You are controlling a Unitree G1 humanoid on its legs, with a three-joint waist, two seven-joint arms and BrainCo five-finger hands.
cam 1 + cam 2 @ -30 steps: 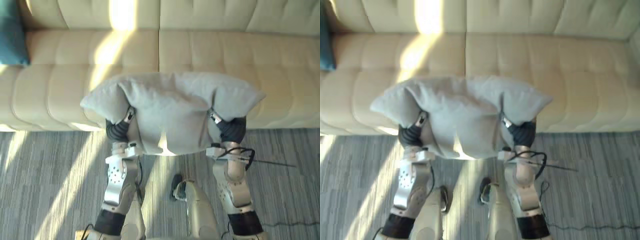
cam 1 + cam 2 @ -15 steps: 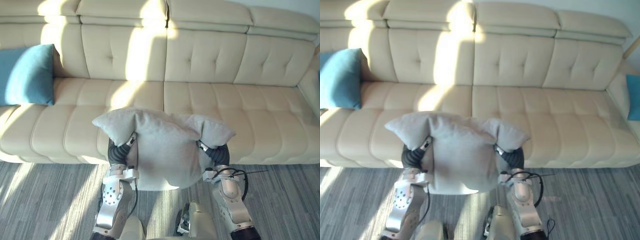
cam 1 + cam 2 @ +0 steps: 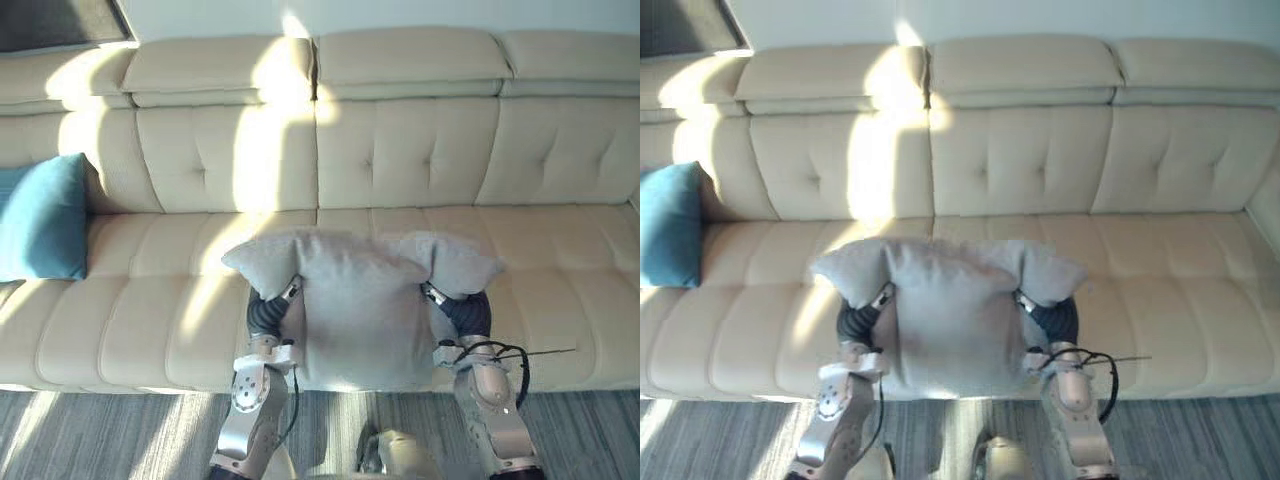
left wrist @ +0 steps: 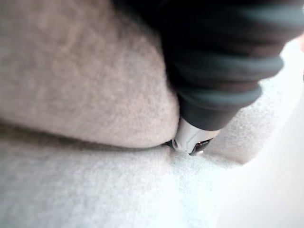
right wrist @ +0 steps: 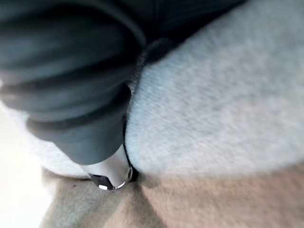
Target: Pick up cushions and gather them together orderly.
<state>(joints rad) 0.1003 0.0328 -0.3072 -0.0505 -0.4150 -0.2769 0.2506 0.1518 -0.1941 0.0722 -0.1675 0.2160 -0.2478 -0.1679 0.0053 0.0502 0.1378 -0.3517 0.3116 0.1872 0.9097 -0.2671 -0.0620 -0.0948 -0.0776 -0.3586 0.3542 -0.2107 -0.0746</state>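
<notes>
A large grey cushion (image 3: 355,310) hangs folded between my two hands, over the front part of the cream sofa's seat (image 3: 150,300). My left hand (image 3: 268,312) presses into its left side and my right hand (image 3: 465,312) into its right side. Up close, the left hand (image 4: 223,71) sinks into the grey cloth (image 4: 71,71), which hides the fingers. The right hand (image 5: 71,80) is buried the same way in the cushion (image 5: 213,104). A teal cushion (image 3: 40,220) leans upright against the sofa's back at the far left.
The long cream sofa (image 3: 560,260) spans the whole width, its tufted backrest (image 3: 400,140) against a white wall. Grey striped carpet (image 3: 100,440) lies in front of it. A dark panel (image 3: 50,20) hangs on the wall at the upper left.
The whole picture has shifted, so the camera has moved: the sofa's backrest and the wall now show. The grey cushion stays held between both hands.
</notes>
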